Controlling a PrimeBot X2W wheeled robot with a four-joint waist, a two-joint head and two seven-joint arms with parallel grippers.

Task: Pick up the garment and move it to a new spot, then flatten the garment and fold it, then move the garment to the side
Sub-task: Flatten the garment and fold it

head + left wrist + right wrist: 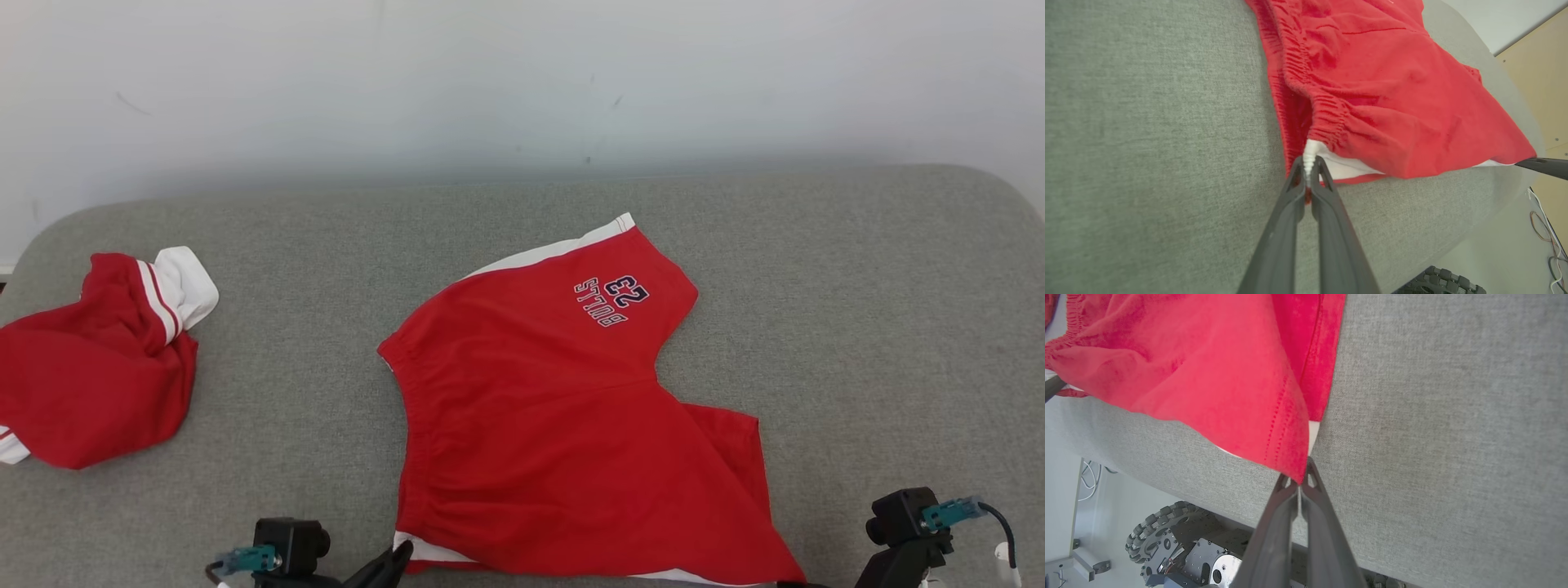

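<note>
Two-handed, held the red cotton shorts with white side stripes and a dark "Bulls 23" print, spread mostly flat on the grey felt-covered table with the near hem close to the robot. Clamped the left end effector tight on the white trim at the waistband corner. Clamped the right end effector tight on the very tip of the red leg-hem corner. Judged both grips thin, biting only the extreme edge of cloth, and so feared a slip from either pinch under any sharp tug. Could not tell whether the left bite caught both layers or just one, so feared a sagging under layer and a spoiled flattening. Reckoned an uneven lift or pull likely to twist the cloth and bunch the gathered elastic waistband further. Noted both held corners right at the table's near edge and feared a release there sending cloth over the side toward the wheeled base. Marked also a crumpled red-and-white garment lying well apart at the table's left, and judged a carry in that direction apt to tangle the two.
</note>
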